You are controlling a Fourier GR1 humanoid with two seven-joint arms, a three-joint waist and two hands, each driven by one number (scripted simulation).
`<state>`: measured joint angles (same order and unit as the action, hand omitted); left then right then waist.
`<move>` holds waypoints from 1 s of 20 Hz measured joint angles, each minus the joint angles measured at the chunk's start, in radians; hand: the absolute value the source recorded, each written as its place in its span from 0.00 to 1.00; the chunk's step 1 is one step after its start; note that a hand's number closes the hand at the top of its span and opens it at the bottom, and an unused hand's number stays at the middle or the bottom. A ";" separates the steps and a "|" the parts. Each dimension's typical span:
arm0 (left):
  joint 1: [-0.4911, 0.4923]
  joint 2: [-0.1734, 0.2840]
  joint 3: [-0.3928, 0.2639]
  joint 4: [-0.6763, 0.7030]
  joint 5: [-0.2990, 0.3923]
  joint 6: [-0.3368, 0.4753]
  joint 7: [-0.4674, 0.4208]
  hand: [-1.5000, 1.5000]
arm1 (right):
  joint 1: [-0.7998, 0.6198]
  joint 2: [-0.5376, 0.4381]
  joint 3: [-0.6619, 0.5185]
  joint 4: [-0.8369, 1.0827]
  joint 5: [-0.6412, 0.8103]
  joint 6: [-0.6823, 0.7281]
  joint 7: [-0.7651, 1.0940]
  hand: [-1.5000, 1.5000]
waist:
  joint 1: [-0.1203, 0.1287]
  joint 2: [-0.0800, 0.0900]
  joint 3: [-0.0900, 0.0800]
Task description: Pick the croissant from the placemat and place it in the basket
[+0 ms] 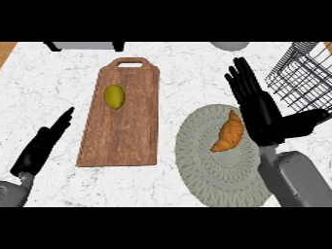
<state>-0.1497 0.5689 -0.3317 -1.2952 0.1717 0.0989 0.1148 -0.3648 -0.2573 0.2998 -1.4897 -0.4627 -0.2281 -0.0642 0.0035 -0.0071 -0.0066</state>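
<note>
A golden-brown croissant [229, 132] lies on the round grey woven placemat [212, 170], near its upper right part. My right hand [262, 109] is just to the right of the croissant, fingers straight and pointing away, thumb spread to the right; it does not hold the croissant. The dark wire basket [308, 78] stands at the upper right, beyond the hand. My left hand [43, 143] rests open at the lower left, apart from everything.
A wooden cutting board [121, 131] with a handle lies left of the placemat, with a yellow-green lemon [114, 96] on it. A grey appliance [89, 45] and a pale round object [230, 45] sit along the far edge. Wood surface shows at the top corners.
</note>
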 measured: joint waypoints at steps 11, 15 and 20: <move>-0.045 -0.076 0.172 -0.073 0.084 0.157 -0.043 0.50 | 0.074 -0.199 -0.063 0.110 0.453 -0.538 0.079 0.00 | -0.013 -0.005 -0.001; -0.056 -0.094 0.184 -0.091 0.093 0.173 -0.047 0.50 | 0.066 -0.202 -0.068 0.235 0.635 -0.753 0.174 0.00 | 0.001 0.002 -0.004; -0.064 -0.092 0.196 -0.103 0.097 0.183 -0.039 0.50 | 0.048 -0.228 -0.089 0.369 0.808 -0.834 0.345 0.00 | 0.000 -0.001 -0.010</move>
<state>-0.2135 0.4764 -0.1357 -1.3982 0.2685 0.2817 0.0759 -0.3173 -0.4857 0.2113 -1.1203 0.3451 -1.0622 0.2804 0.0034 -0.0079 -0.0171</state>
